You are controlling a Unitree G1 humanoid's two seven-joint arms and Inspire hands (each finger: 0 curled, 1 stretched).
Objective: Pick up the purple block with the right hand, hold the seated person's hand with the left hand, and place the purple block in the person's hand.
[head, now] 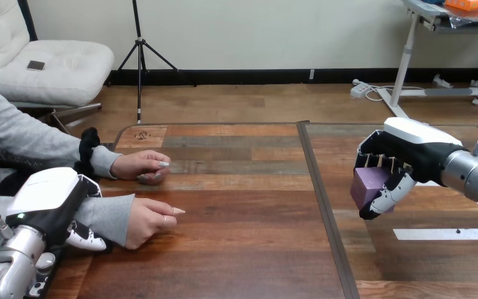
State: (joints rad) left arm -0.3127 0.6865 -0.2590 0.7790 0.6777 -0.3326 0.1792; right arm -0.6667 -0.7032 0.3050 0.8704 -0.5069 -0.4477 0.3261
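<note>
Black-and-white right hand (pixel 393 163): raised clear of the table, fingers and thumb curled round the purple block.
Purple block (pixel 368 185): inside that grasp, under the palm, one face showing between fingers and thumb.
Left hand (pixel 48 202): lying over the person's forearm (pixel 109 215), a finger curled round the sleeve's near side.
Person's nearer hand (pixel 146 221): just ahead of the left hand, resting on the table, well apart from the right hand.
Person's farther hand (pixel 140 165): beyond it, also on the table.
Wooden table (pixel 243 249): beneath both hands.
</note>
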